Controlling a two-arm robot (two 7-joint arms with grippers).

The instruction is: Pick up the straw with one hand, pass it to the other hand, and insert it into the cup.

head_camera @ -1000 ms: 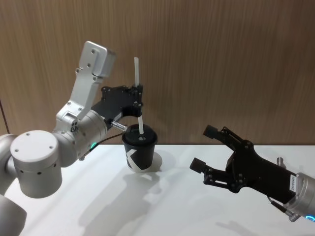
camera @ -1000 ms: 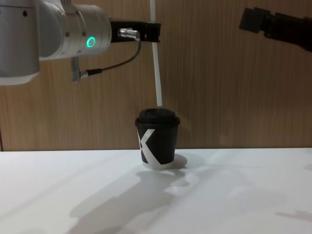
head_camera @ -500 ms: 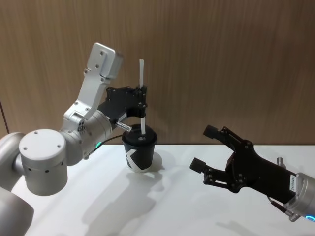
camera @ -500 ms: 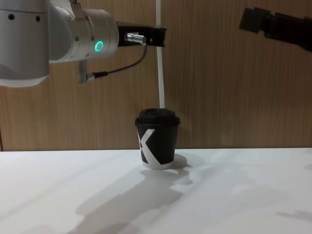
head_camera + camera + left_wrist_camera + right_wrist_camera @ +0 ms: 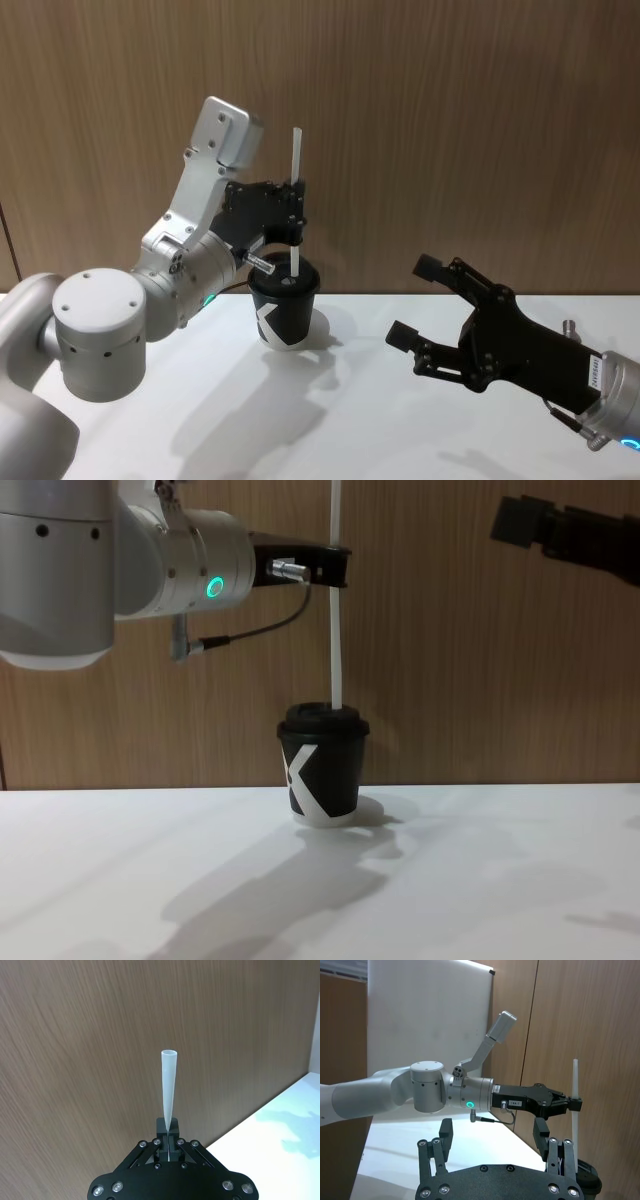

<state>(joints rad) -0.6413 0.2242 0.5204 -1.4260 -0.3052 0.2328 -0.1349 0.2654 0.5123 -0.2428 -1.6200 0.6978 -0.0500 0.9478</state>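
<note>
The black cup [image 5: 284, 312] with a white X mark and domed lid stands on the white table [image 5: 340, 420] near the wooden wall. My left gripper [image 5: 297, 212], on its silver wrist with a green ring, is shut on the white straw [image 5: 296, 165] just above the cup. The straw [image 5: 337, 630] stands upright and its lower end meets the lid of the cup [image 5: 323, 770]. In the left wrist view the straw [image 5: 168, 1085] rises from between the closed fingers of the left gripper [image 5: 169, 1136]. My right gripper [image 5: 413, 300] hangs open and empty to the right of the cup, above the table.
A wood-panelled wall [image 5: 450, 120] stands close behind the cup. The white table stretches bare in front of the cup and to its left. The right wrist view has the open right gripper [image 5: 492, 1132] with the left arm [image 5: 430, 1092] and the straw [image 5: 575, 1085] beyond it.
My left arm has shifted right and slightly down with the straw, which has gone from a slight tilt to upright, its lower end now at the lid. The right gripper has not moved.
</note>
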